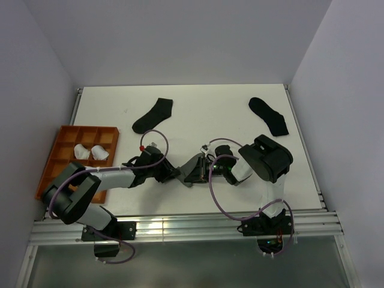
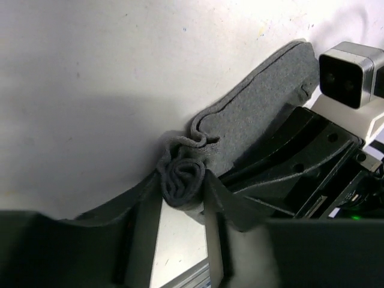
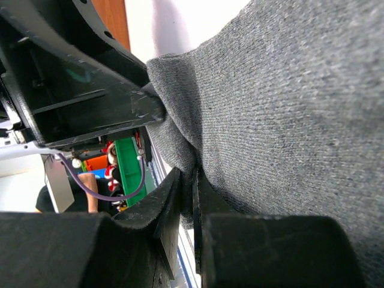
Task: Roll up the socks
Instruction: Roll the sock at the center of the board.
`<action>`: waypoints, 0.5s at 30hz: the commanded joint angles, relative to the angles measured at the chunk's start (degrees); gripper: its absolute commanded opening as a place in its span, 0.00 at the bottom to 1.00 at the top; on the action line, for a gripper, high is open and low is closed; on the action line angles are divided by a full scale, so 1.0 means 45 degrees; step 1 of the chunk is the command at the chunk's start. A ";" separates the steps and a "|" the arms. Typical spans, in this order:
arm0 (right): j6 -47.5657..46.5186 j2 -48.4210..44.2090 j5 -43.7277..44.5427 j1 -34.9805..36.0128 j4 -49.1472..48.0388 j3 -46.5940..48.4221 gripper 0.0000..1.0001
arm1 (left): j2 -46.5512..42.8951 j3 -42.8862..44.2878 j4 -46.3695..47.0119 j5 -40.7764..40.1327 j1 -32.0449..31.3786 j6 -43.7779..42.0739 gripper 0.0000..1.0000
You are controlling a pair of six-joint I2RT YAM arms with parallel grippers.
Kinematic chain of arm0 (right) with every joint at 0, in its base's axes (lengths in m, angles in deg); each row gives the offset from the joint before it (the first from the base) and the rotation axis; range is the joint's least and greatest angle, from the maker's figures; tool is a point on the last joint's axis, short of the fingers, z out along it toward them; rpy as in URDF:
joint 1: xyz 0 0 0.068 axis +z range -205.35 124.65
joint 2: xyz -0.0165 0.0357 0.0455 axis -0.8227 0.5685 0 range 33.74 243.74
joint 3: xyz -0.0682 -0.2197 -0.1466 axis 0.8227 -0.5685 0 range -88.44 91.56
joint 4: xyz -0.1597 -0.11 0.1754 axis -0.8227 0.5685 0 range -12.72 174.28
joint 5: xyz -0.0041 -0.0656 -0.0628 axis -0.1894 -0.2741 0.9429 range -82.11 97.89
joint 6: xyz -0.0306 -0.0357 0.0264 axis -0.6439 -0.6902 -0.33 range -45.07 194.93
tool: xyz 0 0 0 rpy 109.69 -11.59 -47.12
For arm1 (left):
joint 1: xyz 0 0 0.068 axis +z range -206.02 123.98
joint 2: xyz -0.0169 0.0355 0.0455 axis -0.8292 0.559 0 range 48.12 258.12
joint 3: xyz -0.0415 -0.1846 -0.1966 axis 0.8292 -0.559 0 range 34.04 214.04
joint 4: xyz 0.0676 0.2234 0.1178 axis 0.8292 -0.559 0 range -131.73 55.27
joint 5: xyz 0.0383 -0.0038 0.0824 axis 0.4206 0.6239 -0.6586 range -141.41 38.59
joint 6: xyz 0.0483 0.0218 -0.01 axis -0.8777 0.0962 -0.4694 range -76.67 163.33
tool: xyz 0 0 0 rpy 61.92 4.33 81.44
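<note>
A grey sock (image 2: 258, 102) lies stretched between my two grippers near the table's front middle (image 1: 189, 179). Its near end is wound into a small roll (image 2: 182, 180). My left gripper (image 2: 183, 187) is closing on that roll, one finger on each side of it. My right gripper (image 3: 187, 183) is shut on a fold of the same grey sock (image 3: 288, 108), its fingers almost touching. In the top view the left gripper (image 1: 174, 174) and the right gripper (image 1: 198, 170) face each other, close together. Two dark socks lie flat at the back, one on the left (image 1: 153, 115) and one on the right (image 1: 269, 116).
An orange compartment tray (image 1: 57, 157) sits at the left edge with two white rolled bundles (image 1: 90, 152) in it. The left gripper's black body (image 3: 78, 90) fills the upper left of the right wrist view. White walls enclose the table.
</note>
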 commanded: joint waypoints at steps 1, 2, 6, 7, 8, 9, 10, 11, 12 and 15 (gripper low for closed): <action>-0.0642 0.0369 0.0746 -0.0145 0.1747 -0.0112 0.00 | 0.0720 0.0105 -0.0543 -0.0345 -0.0057 -0.0338 0.35; -0.0759 0.0310 0.0785 -0.0145 0.1924 -0.0054 0.00 | 0.0799 0.0105 -0.0640 -0.0384 -0.0077 -0.0299 0.28; -0.1577 -0.0352 0.1039 -0.0125 0.2939 0.0180 0.01 | 0.1150 0.0241 -0.1205 -0.0579 -0.0135 -0.0338 0.17; -0.1754 -0.0548 0.1156 -0.0125 0.3347 0.0219 0.03 | 0.1151 0.0299 -0.1652 -0.0637 -0.0174 -0.0377 0.15; -0.2162 -0.1033 0.1292 -0.0125 0.3660 0.0278 0.07 | 0.1170 0.0493 -0.1946 -0.0793 -0.0174 -0.0416 0.13; -0.2398 -0.1309 0.1429 -0.0106 0.3954 0.0375 0.11 | 0.1151 0.0650 -0.2433 -0.0929 -0.0174 -0.0532 0.11; -0.2652 -0.1621 0.1604 -0.0009 0.4614 0.0415 0.15 | 0.1112 0.0806 -0.2786 -0.1047 -0.0174 -0.0611 0.10; -0.3235 -0.2339 0.2147 0.0069 0.5027 0.0473 0.24 | 0.1112 0.1214 -0.3698 -0.1164 -0.0194 -0.0708 0.07; -0.3550 -0.2714 0.2462 0.0147 0.5437 0.0667 0.28 | 0.1209 0.1469 -0.4229 -0.1513 -0.0194 -0.0903 0.05; -0.4800 -0.4350 0.4451 0.0791 0.7078 0.0961 0.39 | 0.1482 0.2582 -0.6028 -0.2098 -0.0213 -0.1410 0.02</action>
